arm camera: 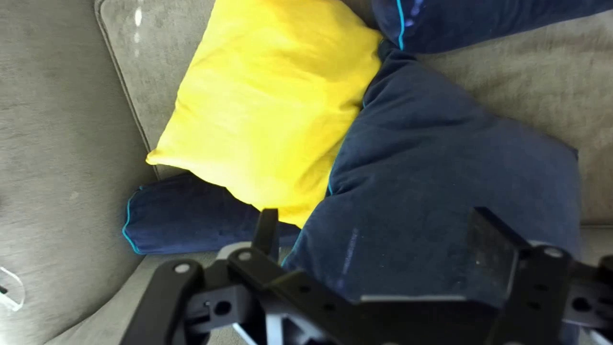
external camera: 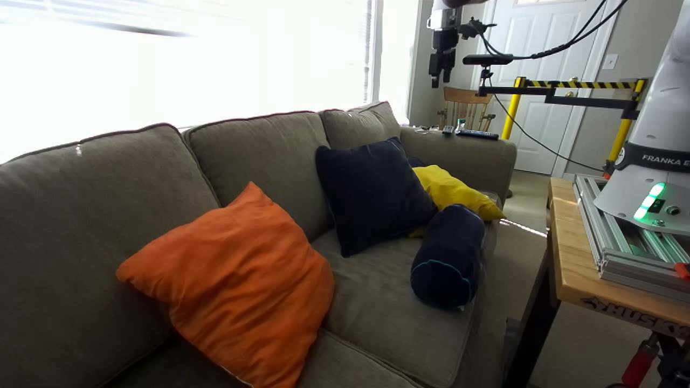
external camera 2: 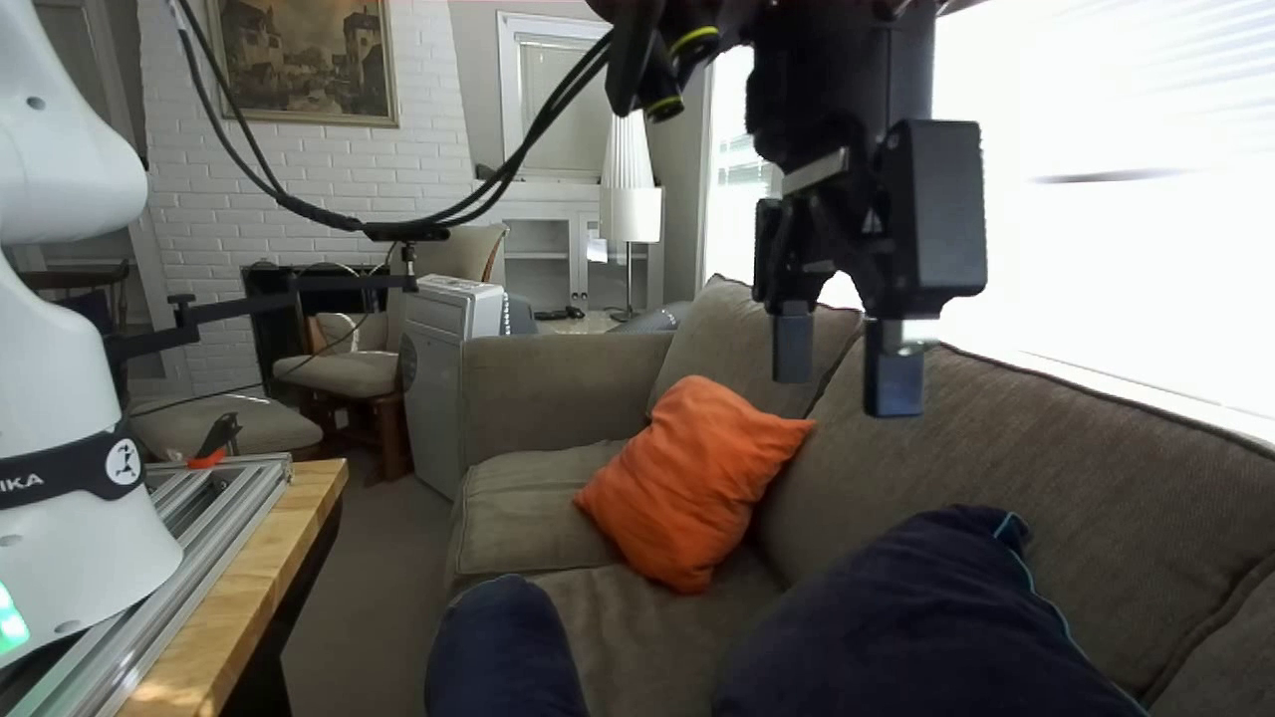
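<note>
Sofa (external camera: 377, 323) beneath, my gripper (external camera 2: 843, 360) hangs wide and empty above the navy cushion (arm camera: 445, 167); nothing lifted yet, yellow cushion (arm camera: 268, 105) at wrist-view left.

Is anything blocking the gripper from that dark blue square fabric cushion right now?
Nothing visible. In the wrist view, the open black gripper hangs above the dark blue square fabric cushion with no object between them. The yellow square fabric cushion lies along its edge, not over it.
</note>
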Motion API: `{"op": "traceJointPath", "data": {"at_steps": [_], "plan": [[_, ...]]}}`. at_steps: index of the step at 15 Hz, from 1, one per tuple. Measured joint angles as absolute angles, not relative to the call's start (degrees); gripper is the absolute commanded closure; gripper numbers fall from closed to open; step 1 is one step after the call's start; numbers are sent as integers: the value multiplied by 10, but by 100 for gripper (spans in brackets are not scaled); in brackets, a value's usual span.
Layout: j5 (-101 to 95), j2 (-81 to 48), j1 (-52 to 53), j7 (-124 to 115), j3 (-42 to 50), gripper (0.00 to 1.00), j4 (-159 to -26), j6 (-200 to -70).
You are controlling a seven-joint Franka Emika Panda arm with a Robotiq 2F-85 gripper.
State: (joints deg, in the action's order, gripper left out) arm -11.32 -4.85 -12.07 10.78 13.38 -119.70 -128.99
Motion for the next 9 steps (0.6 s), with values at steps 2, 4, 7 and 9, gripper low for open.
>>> {"op": "traceJointPath", "data": {"at_steps": [2, 4, 7, 9], "plan": [[-104, -68, -134, 124, 136, 0, -1190, -1331], [-87, -85, -139, 145, 135, 0, -1183, -1370], [-24, -108, -143, 204, 122, 0, -1177, -1418], [60, -120, -153, 278, 98, 0, -1173, -1434]]}}
